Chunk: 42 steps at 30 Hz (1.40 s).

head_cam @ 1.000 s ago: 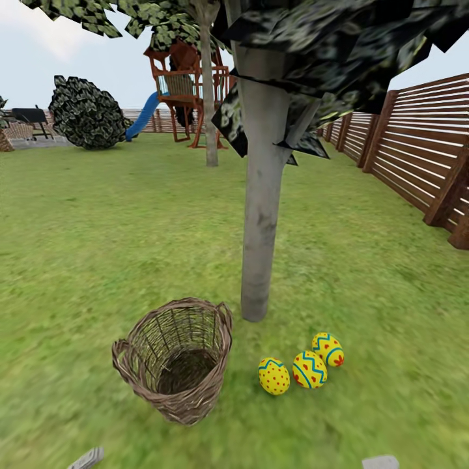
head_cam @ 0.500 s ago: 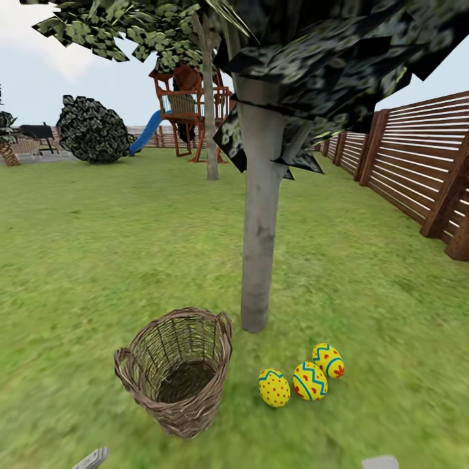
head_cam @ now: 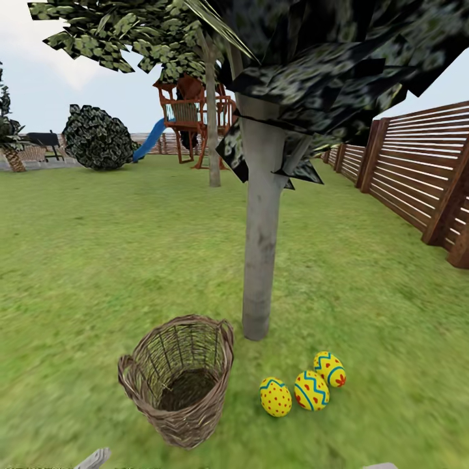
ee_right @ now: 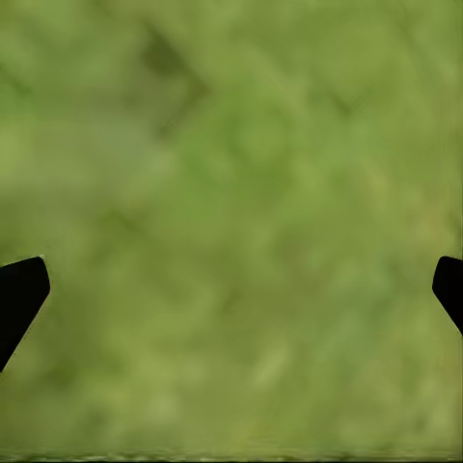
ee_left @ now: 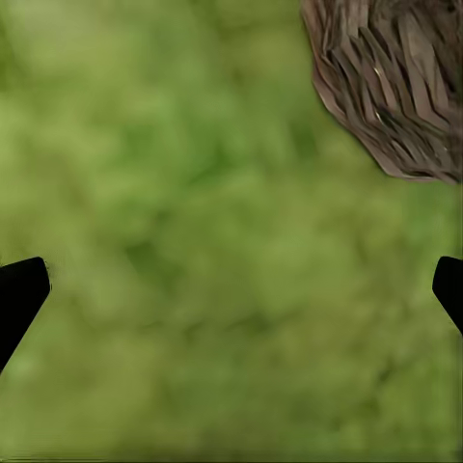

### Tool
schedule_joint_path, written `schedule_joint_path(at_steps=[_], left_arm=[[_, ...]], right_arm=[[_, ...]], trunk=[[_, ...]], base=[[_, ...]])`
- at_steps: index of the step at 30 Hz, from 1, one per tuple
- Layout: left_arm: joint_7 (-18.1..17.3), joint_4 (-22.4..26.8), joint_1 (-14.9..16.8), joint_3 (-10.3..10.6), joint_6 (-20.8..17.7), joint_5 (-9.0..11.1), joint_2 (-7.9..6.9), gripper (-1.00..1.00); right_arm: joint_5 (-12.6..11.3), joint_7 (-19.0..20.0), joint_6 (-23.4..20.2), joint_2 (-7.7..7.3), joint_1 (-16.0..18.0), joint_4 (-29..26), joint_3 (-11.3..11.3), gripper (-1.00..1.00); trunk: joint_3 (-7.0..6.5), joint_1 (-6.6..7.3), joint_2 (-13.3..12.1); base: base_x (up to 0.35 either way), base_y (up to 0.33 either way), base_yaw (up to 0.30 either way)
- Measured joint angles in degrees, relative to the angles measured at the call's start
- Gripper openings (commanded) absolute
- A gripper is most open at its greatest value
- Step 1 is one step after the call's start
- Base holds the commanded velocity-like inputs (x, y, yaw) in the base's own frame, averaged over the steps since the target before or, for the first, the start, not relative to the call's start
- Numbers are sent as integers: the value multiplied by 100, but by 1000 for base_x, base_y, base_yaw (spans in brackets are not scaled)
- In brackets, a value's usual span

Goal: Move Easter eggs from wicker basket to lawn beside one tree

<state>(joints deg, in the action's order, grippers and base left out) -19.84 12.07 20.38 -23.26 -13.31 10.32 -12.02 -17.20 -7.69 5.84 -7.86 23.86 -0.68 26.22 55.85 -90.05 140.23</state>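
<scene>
Beside the tree [head_cam: 258,260] base, three Easter eggs [head_cam: 303,388] on lawn [head_cam: 98,260], empty wicker basket [head_cam: 177,389] just left, open grass around, fence [head_cam: 417,189] well right, left gripper [ee_left: 231,289] and right gripper [ee_right: 231,289] spread wide

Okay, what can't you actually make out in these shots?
- Wicker basket, head view: its near wall hides part of the floor inside.
- Wicker basket, left wrist view: cut off by the frame's edge.
- Lawn, right wrist view: blurred, no detail.
- Tree, head view: crown cut off at the top edge.

The wicker basket [ee_left: 394,85] is cut off at the left wrist picture's edge; beside it, the lawn [ee_left: 193,241] is rendered blurred.
</scene>
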Motion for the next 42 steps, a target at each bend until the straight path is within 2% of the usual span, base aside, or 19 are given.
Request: schedule_joint_path(at_steps=[37,39,42], left_arm=[[7,-200,-2,-11,0,5,-1,100],[83,-437,-3,-9,-3,-8,-1,100],[419,-609,-7,-8,11,-11,4,100]], right_arm=[[-5,1,10,-1,-41,-1,-1,100],[-9,-2,10,-3,-41,-1,-5,100],[-7,-2,19,-4,-41,-1,-6,100]], trunk=[[-319,813,-1484],[-336,857,-1564],[-361,923,-1684]], base=[[0,0,3],[0,0,0],[0,0,0]])
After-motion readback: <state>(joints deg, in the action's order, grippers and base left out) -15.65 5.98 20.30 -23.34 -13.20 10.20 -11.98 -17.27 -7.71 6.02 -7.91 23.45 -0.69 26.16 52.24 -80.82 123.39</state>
